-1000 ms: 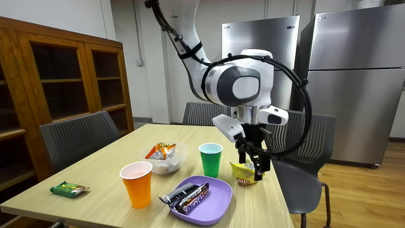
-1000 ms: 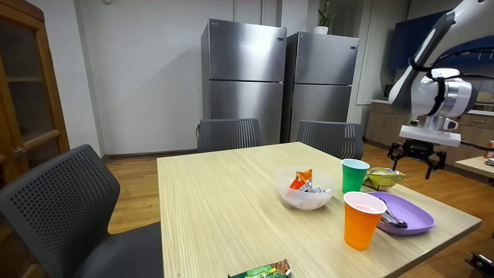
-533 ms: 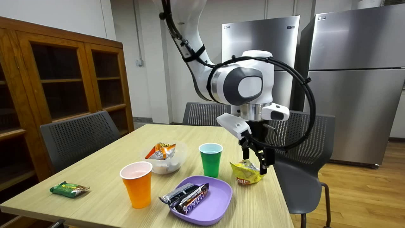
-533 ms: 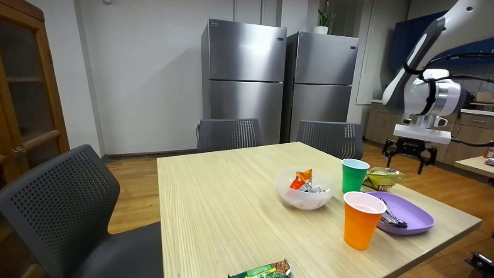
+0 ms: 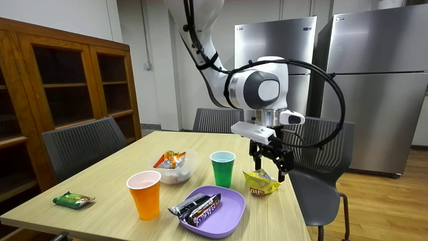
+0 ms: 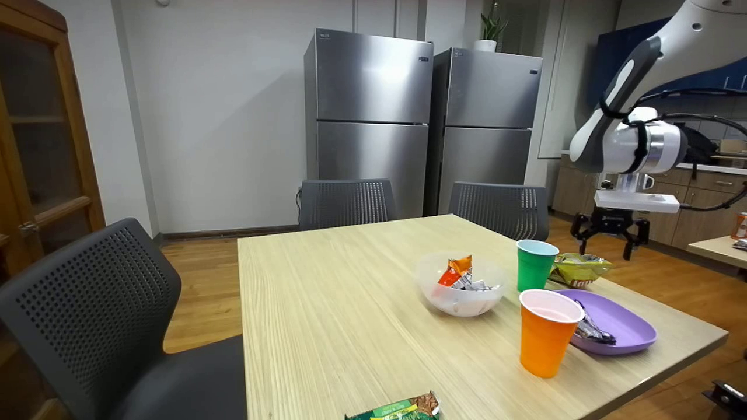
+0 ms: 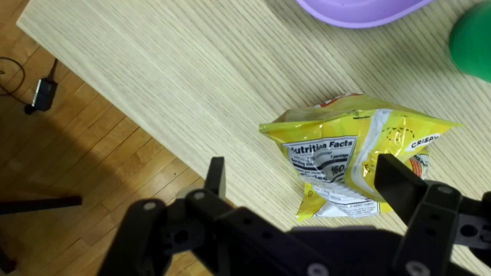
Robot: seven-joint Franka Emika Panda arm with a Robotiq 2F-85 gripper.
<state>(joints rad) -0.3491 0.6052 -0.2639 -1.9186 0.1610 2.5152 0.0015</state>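
Gripper point(image 7: 302, 166) hangs above the table point(image 7: 153, 76), jaws spread wide. Yellow snack bag point(image 7: 345, 153), printed CRISPY, lies below the gripper, more under one finger; contact cannot be told. Past the bag from the gripper: green cup point(image 5: 223, 172), purple plate point(image 5: 230, 214) bearing a Snickers bar point(image 5: 204, 211).

Both exterior views face refrigerators point(image 6: 373, 157) across the table point(image 6: 338, 303); the wrist view looks closely down, yellow bag point(image 7: 337, 149) at three o'clock.
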